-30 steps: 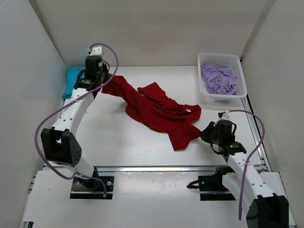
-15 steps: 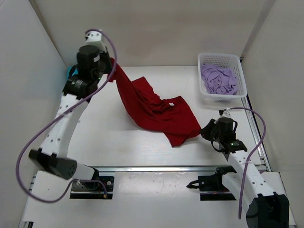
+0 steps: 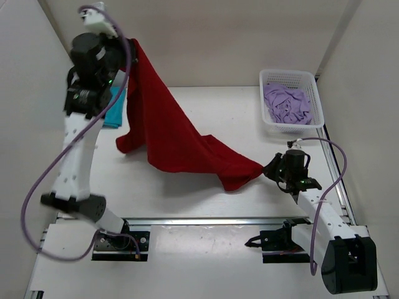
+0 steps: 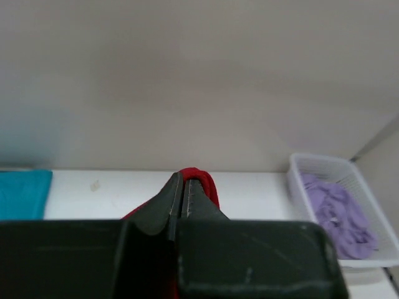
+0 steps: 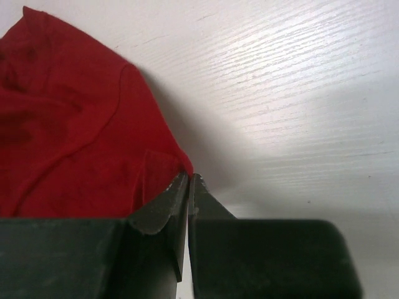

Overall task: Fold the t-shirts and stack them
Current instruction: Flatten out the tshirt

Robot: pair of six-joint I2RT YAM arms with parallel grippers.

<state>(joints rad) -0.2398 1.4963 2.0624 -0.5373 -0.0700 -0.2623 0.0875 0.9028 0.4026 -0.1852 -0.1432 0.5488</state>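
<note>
At the far left, the left arm (image 3: pixel 78 143) reaches up high above the table (image 3: pixel 237 112). The left jaws are clenched on one edge of the dark red shirt (image 3: pixel 168 131). In the left wrist view a small fold of red cloth (image 4: pixel 201 180) sticks out just past the closed tips.

Behind that arm, the teal shirt (image 3: pixel 116 112) lies flat on the table by the left wall. Only a strip of it shows from above. The left wrist view catches it (image 4: pixel 24 193) as a smooth patch at the far left.

The dark red shirt hangs from the raised jaws as a long sheet. Its lower left part droops to the table, and the rest slopes down and to the right. There it narrows to a point on the near right part of the table.

At that point sit the right jaws, low over the table on the right arm (image 3: pixel 315 205). They are pressed together, and the shirt's corner (image 5: pixel 68 143) runs right into their tips, so they appear to pinch it.

At the far right stands a white mesh basket (image 3: pixel 292 73). The pale lilac shirt (image 3: pixel 287 104) lies crumpled inside it, well apart from both arms.
</note>
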